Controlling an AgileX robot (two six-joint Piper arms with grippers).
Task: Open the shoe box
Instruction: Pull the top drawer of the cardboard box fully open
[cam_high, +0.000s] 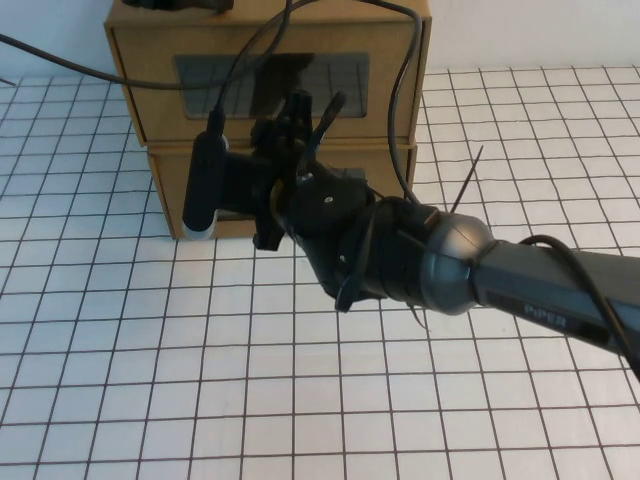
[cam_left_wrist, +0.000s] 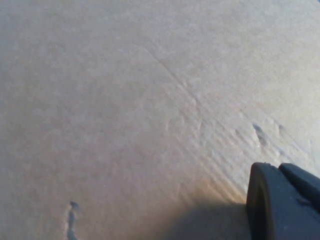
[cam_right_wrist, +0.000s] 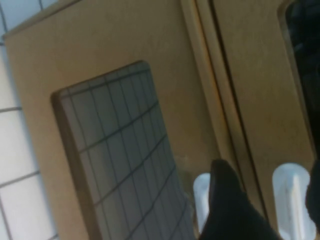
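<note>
The right pincer (cam_high: 305, 125) is hanging in front of the two stacked cardboard boxes, about level with the seam between them. Its pale fingertips (cam_right_wrist: 201, 195) are standing apart with nothing between them. They are pointing at the lower shoe box (cam_high: 165, 170), beside its clear window (cam_right_wrist: 115, 160), which is mirroring the grid of the table.

Only a dark edge of the left pincer (cam_left_wrist: 282, 202) is showing, close over plain brown cardboard. I cannot tell whether it is wide or narrow.

The lower shoe box is sitting shut on the table (cam_high: 200, 380), toward the far edge and a little left of centre. The upper shoe box (cam_high: 150, 80) is resting squarely on top of it, also shut, with its own dark window (cam_high: 340, 72) facing this way.

The table is lying white under a grid of thin dark lines. A pale, bare wall (cam_high: 520, 30) is rising behind the boxes. Black cables (cam_high: 400, 90) are looping over the boxes and down to the right arm (cam_high: 470, 265), which is reaching in from the right. The word "PIPER" (cam_high: 545, 318) is showing in grey letters along the arm.
</note>
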